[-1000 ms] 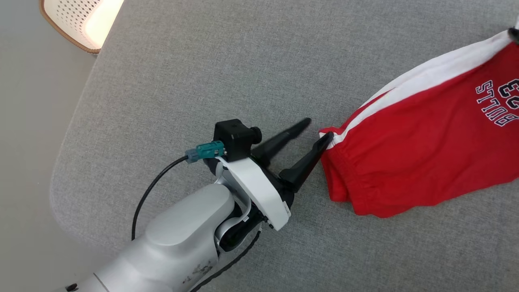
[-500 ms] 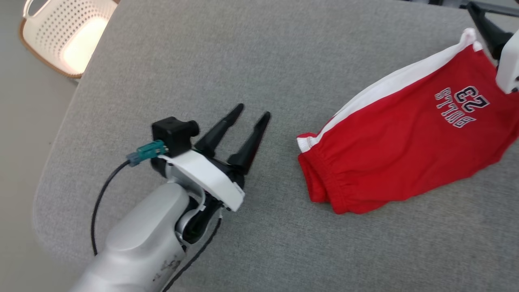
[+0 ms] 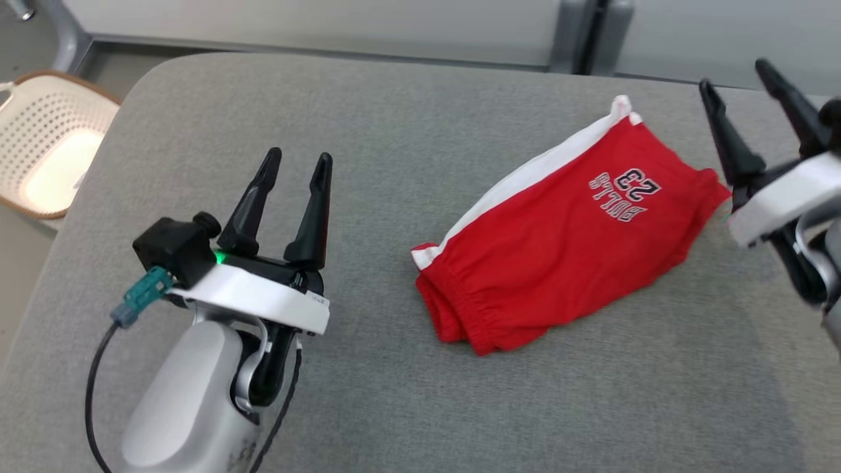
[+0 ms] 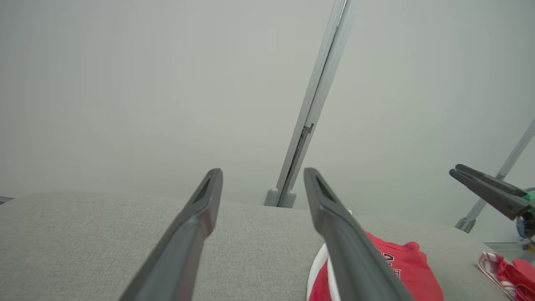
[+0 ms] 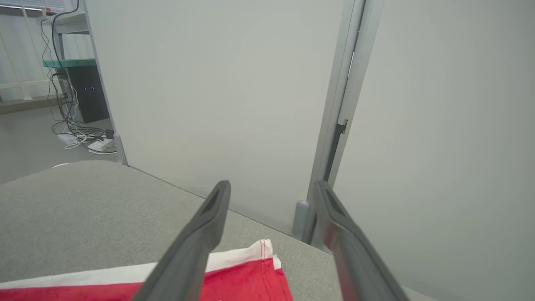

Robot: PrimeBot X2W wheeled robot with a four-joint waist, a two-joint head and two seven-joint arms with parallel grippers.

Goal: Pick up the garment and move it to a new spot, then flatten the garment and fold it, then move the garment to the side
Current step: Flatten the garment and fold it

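Shorts [image 3: 565, 243], red cotton with white side stripe and "BULLS 23" print, are lying folded on the grey fabric-covered worktop [image 3: 368, 118], between the tools. Left tool [image 3: 297, 157] and right tool [image 3: 734, 73] are hovering either side, fingers standing apart, gripping nothing.

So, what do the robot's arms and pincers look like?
The left pincer and the right pincer each have two long, black, tapering fingers above a white band. The left forearm is a smooth silver-grey shell with dark scuff marks. Beside the left pincer sits a black camera block with a teal connector and a black cable. A small green light glows there.
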